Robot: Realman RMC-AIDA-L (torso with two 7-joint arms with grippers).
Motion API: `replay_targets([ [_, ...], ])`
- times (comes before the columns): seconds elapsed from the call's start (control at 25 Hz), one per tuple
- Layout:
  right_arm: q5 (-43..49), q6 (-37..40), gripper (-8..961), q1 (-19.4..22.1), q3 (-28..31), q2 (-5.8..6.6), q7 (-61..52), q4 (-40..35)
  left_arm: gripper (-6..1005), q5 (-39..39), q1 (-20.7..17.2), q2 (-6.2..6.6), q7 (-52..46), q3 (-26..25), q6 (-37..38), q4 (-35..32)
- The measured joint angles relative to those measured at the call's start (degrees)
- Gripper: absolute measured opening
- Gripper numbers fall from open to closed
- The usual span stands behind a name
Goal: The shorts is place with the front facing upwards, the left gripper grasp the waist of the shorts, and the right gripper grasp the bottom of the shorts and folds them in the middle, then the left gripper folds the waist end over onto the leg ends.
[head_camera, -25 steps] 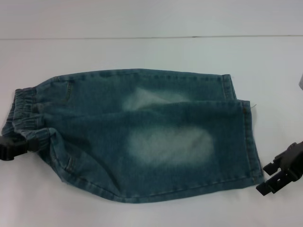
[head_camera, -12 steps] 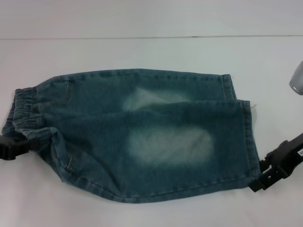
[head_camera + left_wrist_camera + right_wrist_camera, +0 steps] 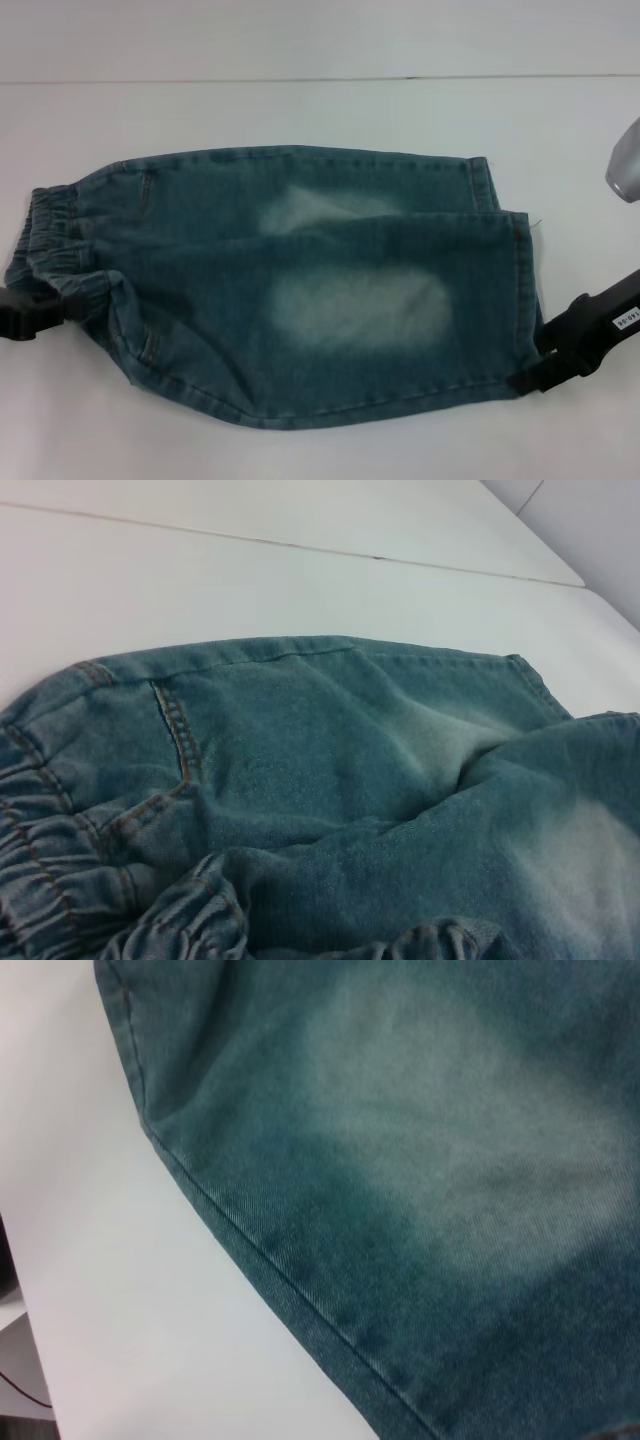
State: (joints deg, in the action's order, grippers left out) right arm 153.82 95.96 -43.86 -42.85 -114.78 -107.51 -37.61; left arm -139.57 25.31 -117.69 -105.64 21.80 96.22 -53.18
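Note:
The shorts (image 3: 300, 290) lie flat on the white table, blue-green denim with two pale bleached patches. The gathered waist (image 3: 55, 235) is at the left and the leg ends (image 3: 525, 290) at the right. My left gripper (image 3: 55, 305) sits at the near corner of the waist, shut on the bunched band; the left wrist view shows the ruched waist (image 3: 60, 880) close up. My right gripper (image 3: 535, 362) is at the near corner of the leg ends, its fingers open and straddling the hem. In the right wrist view the leg with its pale patch fills most of the frame, with no fingers showing.
The white table (image 3: 300, 110) runs on all sides of the shorts, with a thin seam line along the back. A silver-white part of the right arm (image 3: 625, 165) shows at the right edge.
My right gripper has moved left and slightly up from beside the shorts onto the near hem corner. The left gripper and the shorts have stayed still.

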Motion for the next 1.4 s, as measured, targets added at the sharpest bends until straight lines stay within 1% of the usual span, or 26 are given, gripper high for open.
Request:
replay_targets([
  [0.04, 0.07, -0.01, 783, 0.0, -0.02, 0.0, 0.03, 0.01, 27, 0.0, 0.0, -0.01, 0.0, 0.0, 0.0, 0.0],
  [0.28, 0.05, -0.05, 557, 0.11, -0.05, 0.0, 0.08, 0.14, 27, 0.0, -0.01, -0.09, 0.04, 0.0, 0.0, 0.0],
  [0.48, 0.1, -0.36, 315, 0.13, -0.05, -0.03, 0.1, 0.41, 27, 0.0, -0.16, -0.08, 0.06, 0.02, 0.07, 0.0],
  [0.6, -0.05, -0.47, 83, 0.31, -0.04, -0.1, 0.11, 0.47, 28, 0.0, -0.18, -0.02, 0.07, 0.03, 0.31, 0.0],
  [0.76, -0.43, -0.82, 53, 1.0, 0.79, 0.01, 0.83, 0.52, 28, 0.0, -0.06, 0.08, 0.02, -0.01, 0.5, 0.0],
  [0.88, -3.3, -0.36, 45, 2.21, 2.84, 0.6, 2.06, 0.57, 28, 0.85, 0.16, 0.23, -1.45, -0.2, 0.7, -0.22],
  [1.04, -11.79, 0.6, 46, 4.72, 7.1, 1.55, 2.74, 0.63, 28, 3.88, 0.53, 0.29, -6.91, -0.35, 0.48, -1.51],
  [1.16, -19.0, -0.85, 46, 6.76, 9.83, 2.07, 4.68, 2.33, 28, 6.49, 0.84, 0.35, -9.3, -0.37, -0.12, -2.41],
  [1.24, -23.18, -2.91, 46, 7.73, 11.67, 2.43, 6.41, 4.58, 28, 7.45, 1.19, 0.31, -10.61, -0.42, -1.81, -2.81],
  [1.28, -25.68, -4.47, 46, 8.2, 12.69, 2.55, 7.47, 5.98, 28, 7.7, 1.43, 0.15, -11.55, -0.44, -3.8, -2.91],
  [1.4, -31.7, -9.32, 47, 9.23, 14.14, 2.17, 10.63, 9.12, 28, 7.97, 1.71, -0.59, -13.44, -0.44, -10.47, -2.93],
])
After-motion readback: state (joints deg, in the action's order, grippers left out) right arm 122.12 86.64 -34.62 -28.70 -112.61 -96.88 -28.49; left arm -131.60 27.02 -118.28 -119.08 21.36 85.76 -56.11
